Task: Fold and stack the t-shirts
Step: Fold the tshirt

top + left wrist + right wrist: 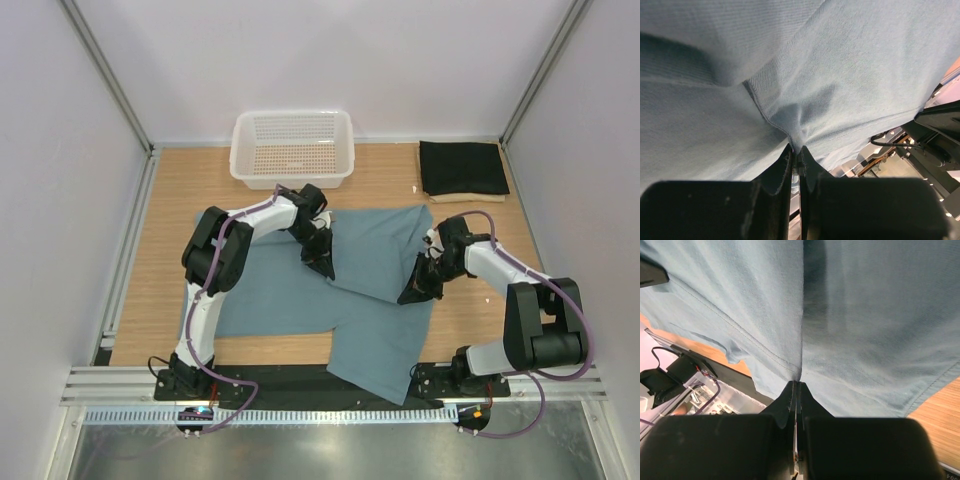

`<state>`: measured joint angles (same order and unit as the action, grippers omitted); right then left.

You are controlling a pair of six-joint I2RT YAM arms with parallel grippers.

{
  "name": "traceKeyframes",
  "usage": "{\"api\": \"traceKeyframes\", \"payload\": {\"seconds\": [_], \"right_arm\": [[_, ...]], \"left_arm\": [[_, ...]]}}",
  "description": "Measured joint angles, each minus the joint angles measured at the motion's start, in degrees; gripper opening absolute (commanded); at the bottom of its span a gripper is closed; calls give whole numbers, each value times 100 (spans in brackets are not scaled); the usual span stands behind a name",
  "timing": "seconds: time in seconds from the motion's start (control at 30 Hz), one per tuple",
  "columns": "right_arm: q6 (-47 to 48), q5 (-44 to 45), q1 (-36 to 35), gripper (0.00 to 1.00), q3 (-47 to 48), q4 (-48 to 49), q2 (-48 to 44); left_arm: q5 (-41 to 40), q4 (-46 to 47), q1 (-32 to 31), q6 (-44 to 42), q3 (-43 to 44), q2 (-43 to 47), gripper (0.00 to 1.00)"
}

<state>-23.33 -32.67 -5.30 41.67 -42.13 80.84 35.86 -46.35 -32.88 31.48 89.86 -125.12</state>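
The teal-blue t-shirt (300, 295) lies spread over the middle of the table, with its right part (385, 265) folded across at an angle and a flap reaching the near edge. My left gripper (320, 262) is shut on a pinch of its fabric (799, 142) near the shirt's middle. My right gripper (412, 293) is shut on its fabric (799, 379) at the right edge. The black t-shirt (462, 167) lies folded at the back right on top of the cream-beige one (462, 197), of which only a thin front edge shows.
A white mesh basket (292, 148) stands at the back centre, beside the left arm's reach. Bare wooden table (160, 220) shows to the left and at the right (470, 310). Metal rails and white walls bound the table.
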Motion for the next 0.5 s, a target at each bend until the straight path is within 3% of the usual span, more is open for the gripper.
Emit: {"api": "traceKeyframes", "payload": {"seconds": [0.3,0.4,0.47,0.5], "right_arm": [[-164,144,0,7,-76,-7,-22],[-212,151,0,14,-162,-44,-22],[-238,201,0,25,-192,-175,-26],[-247,280,0,35,-181,-260,-50]], "left_arm": [[26,-96,-2,-46,0,-39,11],[17,-184,-4,-168,0,-42,28],[-28,-315,-2,-365,0,-39,40],[-61,-415,2,-479,7,-37,44]]}}
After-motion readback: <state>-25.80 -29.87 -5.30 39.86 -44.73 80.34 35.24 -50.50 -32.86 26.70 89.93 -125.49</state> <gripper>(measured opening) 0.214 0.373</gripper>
